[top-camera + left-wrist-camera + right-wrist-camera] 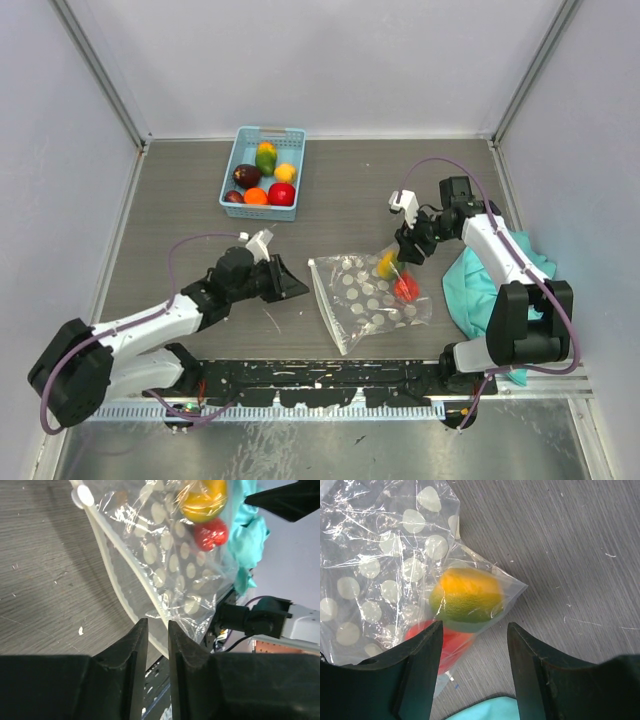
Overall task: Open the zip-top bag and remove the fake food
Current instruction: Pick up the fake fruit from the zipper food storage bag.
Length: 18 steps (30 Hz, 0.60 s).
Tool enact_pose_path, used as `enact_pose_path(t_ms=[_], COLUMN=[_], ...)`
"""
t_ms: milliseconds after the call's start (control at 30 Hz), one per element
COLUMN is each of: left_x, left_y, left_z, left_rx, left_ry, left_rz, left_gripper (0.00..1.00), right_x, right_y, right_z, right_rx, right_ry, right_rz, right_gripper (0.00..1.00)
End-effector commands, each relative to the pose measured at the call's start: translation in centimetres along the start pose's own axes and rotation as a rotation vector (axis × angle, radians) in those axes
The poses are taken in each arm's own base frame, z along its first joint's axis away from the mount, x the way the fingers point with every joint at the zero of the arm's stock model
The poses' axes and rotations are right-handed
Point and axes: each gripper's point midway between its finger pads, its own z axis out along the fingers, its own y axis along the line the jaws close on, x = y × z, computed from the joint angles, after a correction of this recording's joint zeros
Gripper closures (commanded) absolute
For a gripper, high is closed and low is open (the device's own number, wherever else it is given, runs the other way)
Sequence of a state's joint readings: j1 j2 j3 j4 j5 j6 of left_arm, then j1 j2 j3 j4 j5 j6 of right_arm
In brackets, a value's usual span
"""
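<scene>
The clear zip-top bag [360, 297] with white dots lies flat on the table between the arms. Two pieces of fake food sit in its far right corner: a yellow-green fruit [386, 264] [467, 597] and a red one [405, 288] [456, 643]. My right gripper [405, 246] [475, 626] hangs open just above that corner, its fingers on either side of the fruit and gripping nothing. My left gripper [300, 290] [157, 624] points at the bag's white zip edge [112, 570], its jaws a narrow gap apart. The edge shows through the gap; the jaws do not touch it.
A blue basket [271, 131] at the back holds several more pieces of fake food. A teal cloth [480, 285] lies bunched beside the right arm, right of the bag. White walls enclose the table on three sides.
</scene>
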<state>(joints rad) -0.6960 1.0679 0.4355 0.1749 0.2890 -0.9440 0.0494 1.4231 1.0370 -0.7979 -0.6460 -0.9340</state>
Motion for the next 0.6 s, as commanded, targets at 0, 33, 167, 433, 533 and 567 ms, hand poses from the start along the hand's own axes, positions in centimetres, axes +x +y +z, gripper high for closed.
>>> enact_pose_path(t_ms=[0, 33, 167, 433, 533, 567], left_x=[-0.5, -0.3, 0.8, 1.9, 2.0, 2.0], left_y=[-1.0, -0.8, -0.1, 0.2, 0.2, 0.2], left_z=[1.4, 1.8, 3.0, 4.8, 5.5, 5.8], left_rx=[0.027, 0.015, -0.018, -0.033, -0.030, -0.030], left_ry=[-0.050, -0.045, -0.021, 0.023, 0.034, 0.038], left_rz=[0.073, 0.078, 0.092, 0.104, 0.104, 0.103], left_gripper=[0.78, 0.79, 0.81, 0.81, 0.81, 0.81], right_x=[-1.3, -1.4, -0.8, 1.0, 1.6, 1.9], right_y=[-0.9, -1.1, -1.5, -1.4, -1.5, -1.5], right_z=[-0.6, -0.6, -0.3, 0.8, 1.2, 1.3], right_rx=[0.055, 0.065, 0.077, 0.054, 0.050, 0.049], right_ry=[-0.042, -0.042, -0.018, 0.064, 0.095, 0.108], right_rz=[-0.027, -0.016, 0.004, 0.016, 0.024, 0.026], right_gripper=[0.42, 0.42, 0.43, 0.49, 0.50, 0.52])
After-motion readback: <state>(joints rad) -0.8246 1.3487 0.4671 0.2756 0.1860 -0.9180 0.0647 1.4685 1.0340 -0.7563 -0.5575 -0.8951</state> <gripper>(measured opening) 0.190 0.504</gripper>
